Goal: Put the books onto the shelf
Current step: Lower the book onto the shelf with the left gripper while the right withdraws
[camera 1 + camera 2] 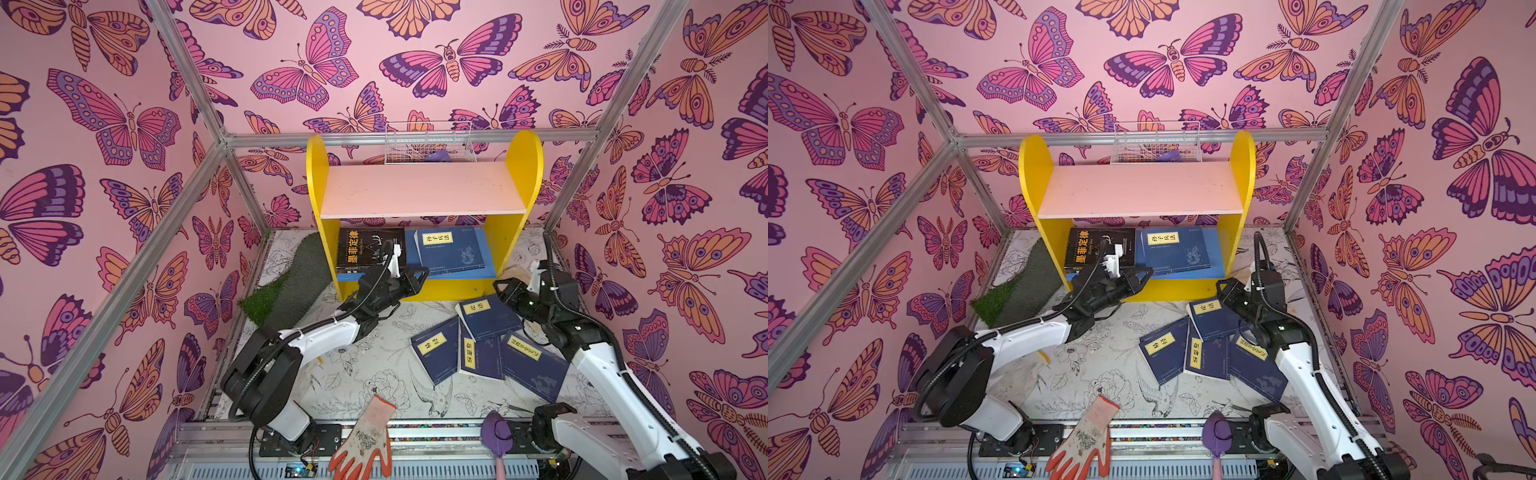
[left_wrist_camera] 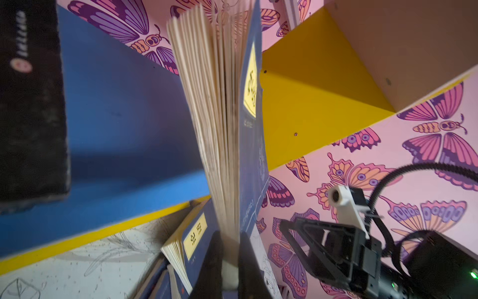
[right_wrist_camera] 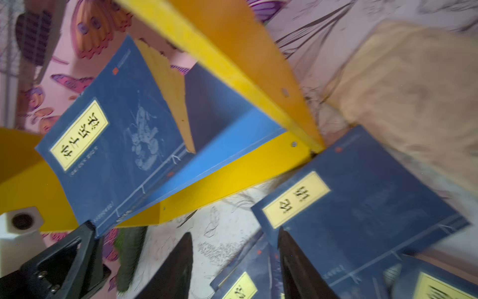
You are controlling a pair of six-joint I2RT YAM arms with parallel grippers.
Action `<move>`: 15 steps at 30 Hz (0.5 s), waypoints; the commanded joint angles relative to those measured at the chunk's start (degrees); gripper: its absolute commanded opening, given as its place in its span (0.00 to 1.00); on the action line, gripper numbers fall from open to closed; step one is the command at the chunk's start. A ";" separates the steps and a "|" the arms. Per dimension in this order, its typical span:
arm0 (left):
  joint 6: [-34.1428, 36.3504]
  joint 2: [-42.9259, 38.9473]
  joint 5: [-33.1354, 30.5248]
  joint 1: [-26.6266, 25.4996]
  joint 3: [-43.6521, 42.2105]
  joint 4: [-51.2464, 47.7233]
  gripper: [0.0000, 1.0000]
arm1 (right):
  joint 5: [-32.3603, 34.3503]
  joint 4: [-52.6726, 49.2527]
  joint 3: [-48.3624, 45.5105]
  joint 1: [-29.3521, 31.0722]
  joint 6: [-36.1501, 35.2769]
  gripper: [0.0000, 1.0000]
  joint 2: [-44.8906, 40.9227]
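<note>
The shelf [image 1: 525, 166] has yellow sides, a bare pink upper board [image 1: 424, 189] and a blue lower board [image 1: 490, 257]. A black book [image 1: 368, 247] lies on the left of the lower board. Beside it a navy book [image 1: 451, 249] with a yellow label slants over that board, its pages fanned. My left gripper [image 1: 419, 274] [image 2: 230, 234] is shut on this book's near edge at the shelf front. Several navy books [image 1: 488, 316] lie overlapping on the table. My right gripper [image 1: 500, 287] [image 3: 235, 231] hovers open above them, holding nothing.
A white wire basket [image 1: 428, 143] hangs behind the shelf. A green turf mat [image 1: 286, 286] lies left of the shelf and a tan sheet [image 3: 413, 90] lies to its right. An orange-and-white glove [image 1: 365, 440] and a purple trowel [image 1: 496, 432] lie at the front edge.
</note>
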 commanded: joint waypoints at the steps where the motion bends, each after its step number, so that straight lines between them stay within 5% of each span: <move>1: 2.29 4.43 0.52 0.05 6.84 -1.39 0.00 | 6.73 -7.67 -0.59 -0.72 -1.33 0.54 -0.87; 15: 4.04 14.50 4.61 -1.26 21.02 -17.57 0.00 | 3.72 -9.84 1.91 -0.93 -4.47 0.54 0.90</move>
